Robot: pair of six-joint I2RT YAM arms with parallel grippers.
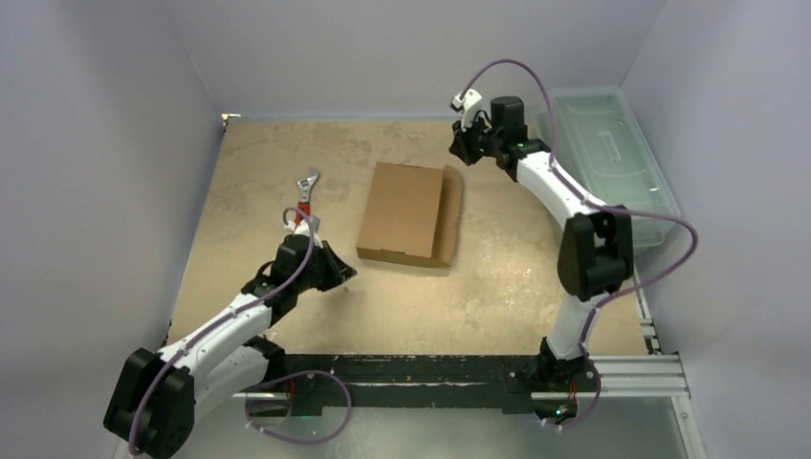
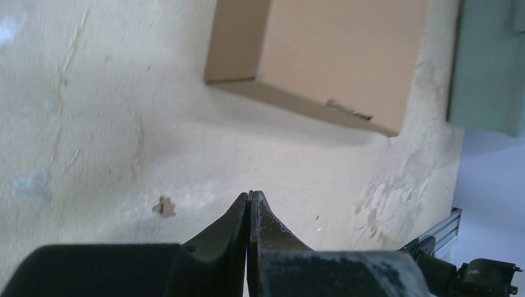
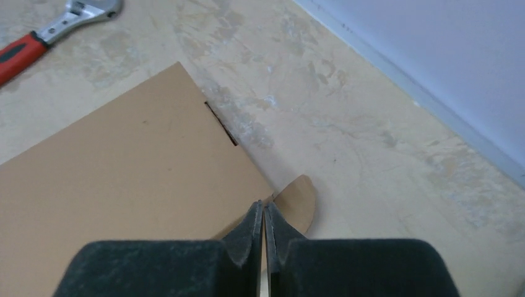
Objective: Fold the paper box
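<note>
Task object: plain brown cardboard paper box, shallow and rectangular, lying flat near the middle of the mottled beige counter. The top panel is down and level, with clean straight edges and no print on it. In the overhead view a narrow strip of the same cardboard sticks out along its right side and lies on the counter. It ends at the far corner in a rounded flap. My right wrist view shows a thin dark slit in the box's far edge. My left wrist view shows the low side wall in shadow, with a small ragged nick on its upper edge. My left end effector has its jaws pressed flat together and grips nothing. It hangs over bare counter to the near left of the box, clearly apart from it. My right end effector also has its jaws together with nothing between them. It sits at the box's far right corner, just beside the rounded flap, and I cannot tell whether the tips touch the cardboard. A red-handled steel adjustable wrench lies on the counter left of the box. A translucent pale-green plastic bin stands at the right edge, well apart from it.
</note>
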